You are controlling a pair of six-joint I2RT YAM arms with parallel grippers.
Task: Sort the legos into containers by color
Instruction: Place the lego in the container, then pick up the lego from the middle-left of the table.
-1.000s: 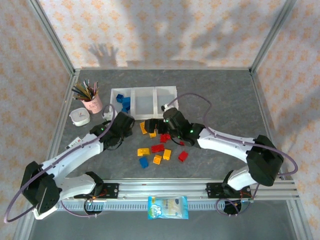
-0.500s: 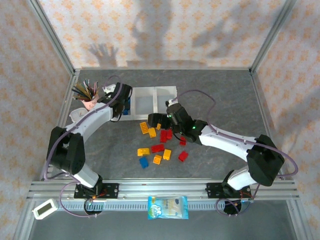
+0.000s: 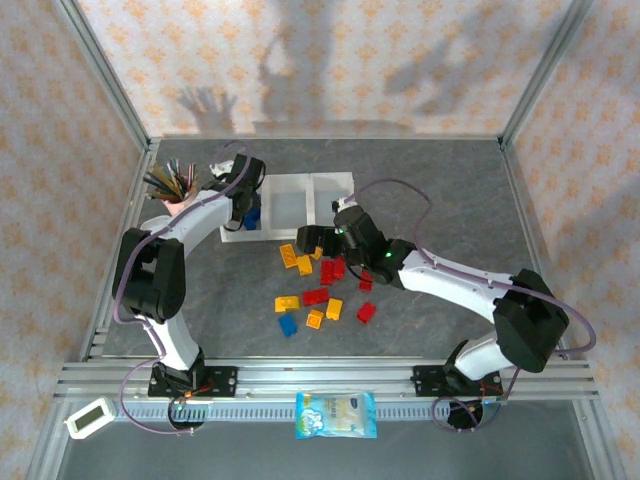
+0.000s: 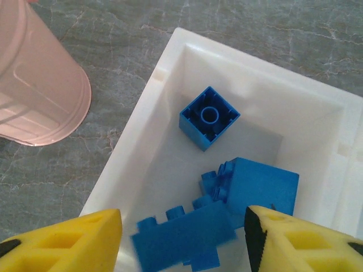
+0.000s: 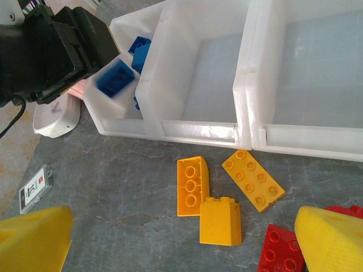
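- Top external view: the counter (image 3: 450,190) is a grey, marbled, matte slab. Most of the sorting is yet to be done, I judge, since the bulk of the legos (image 3: 318,292) lie loose on it in front of the containers (image 3: 305,178).
- Those containers are three joined open-top bins of translucent white plastic, smooth-walled with rounded rims. The left bin (image 4: 136,141) holds only blue pieces. The middle bin (image 5: 210,68) and what shows of the right bin (image 5: 317,73) look bare.
- Left arm (image 3: 195,222) reaches over the left bin. Its yellow jaws stand apart and grip nothing. A blurred blue brick (image 4: 181,241) lies between them touching neither, apparently dropping in.
- Right arm (image 3: 450,285) hangs just in front of the containers, its jaws spread wide and empty above the yellow bricks (image 5: 220,221).
- Left to sort: a red and yellow-orange scatter in front of the containers. One lone blue piece (image 3: 288,324) lies at the edge of it farthest from them.
- Each brick is hard, glossy plastic, square-edged, with round studs on top. One blue cube (image 4: 209,117) in the left bin lies upturned, showing a hollow underside with a central tube.
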